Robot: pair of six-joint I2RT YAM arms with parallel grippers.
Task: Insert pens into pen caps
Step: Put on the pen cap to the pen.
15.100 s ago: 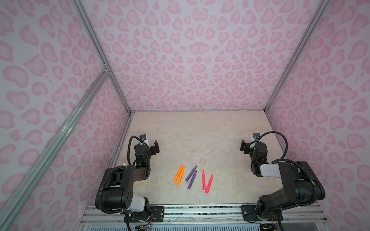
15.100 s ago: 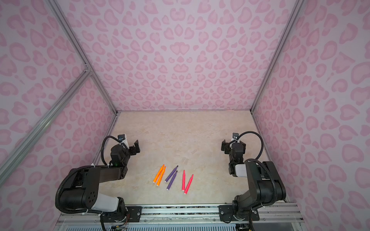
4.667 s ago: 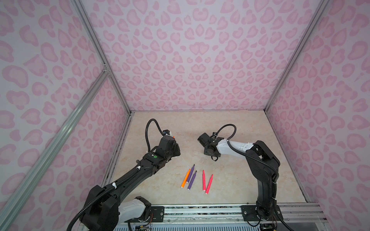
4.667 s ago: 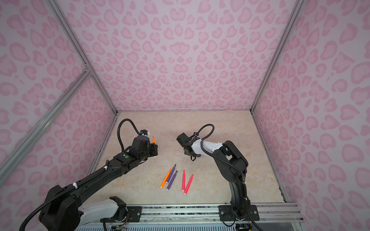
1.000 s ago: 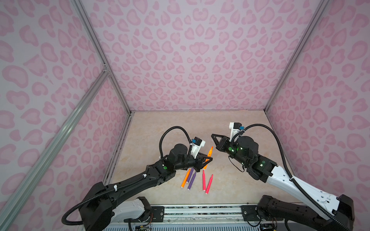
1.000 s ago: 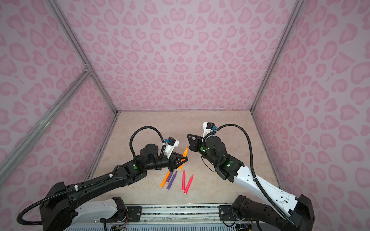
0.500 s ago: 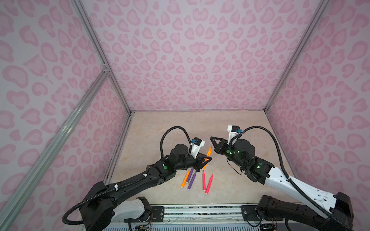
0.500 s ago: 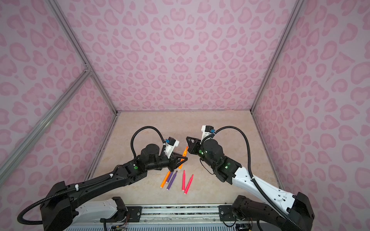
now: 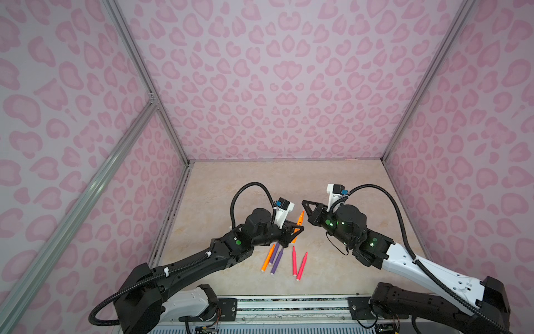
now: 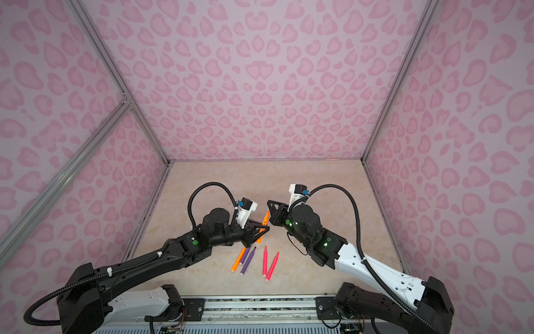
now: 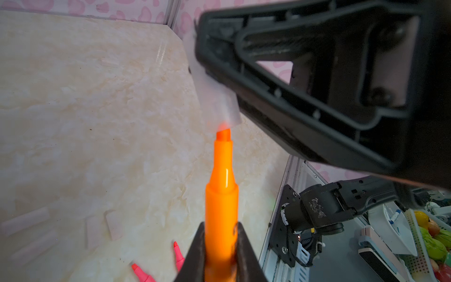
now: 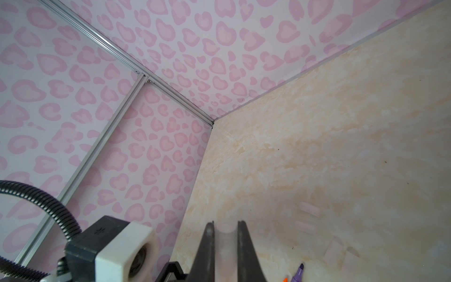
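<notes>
Pink spotted walls [image 9: 274, 86], beige marbled tabletop [image 9: 245, 179], aluminium frame bars [image 9: 95, 188], fruit basket [image 11: 415, 234]

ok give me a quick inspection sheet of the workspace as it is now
surface: beige marbled tabletop, no spills seen
job's things: orange pen in the left gripper, tip at the mouth of the clear cap in the right gripper; second orange pen, two purple pens and two pink-red pens lie together on the table; loose caps lie apart from them
clutter: nothing seen
grippers: left gripper shut on the orange pen; right gripper shut on the clear cap
cables: black conduit loops above each arm, clear of the pens
surroundings: pink patterned walls, aluminium frame; a basket with coloured items beyond the table edge
</notes>
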